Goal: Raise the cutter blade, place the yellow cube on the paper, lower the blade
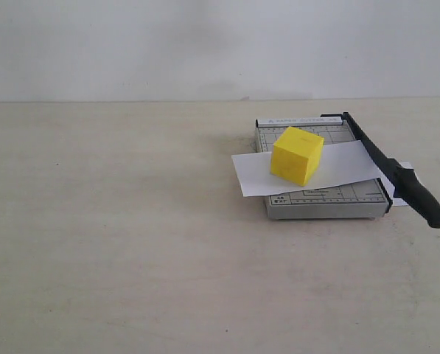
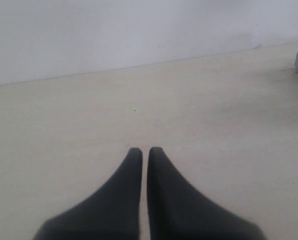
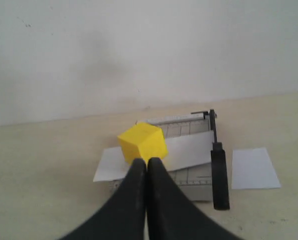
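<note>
The yellow cube (image 1: 297, 155) sits on the paper (image 1: 345, 164), at 9 o'clock from the cutter blade (image 1: 396, 177), which seems fully lowered. The left gripper (image 2: 145, 150) and right gripper (image 3: 147, 161) have jaws pressed together, empty. Confirm the blade lies flat, and do not touch the handle.

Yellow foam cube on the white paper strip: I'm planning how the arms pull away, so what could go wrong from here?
1. The white paper strip overhangs the grey gridded cutter base on the left. A bump there could drag it and shift the bright yellow cube.
2. The long black cutter blade has its thick handle sticking out past the base's front corner, where a passing arm might catch it.
</note>
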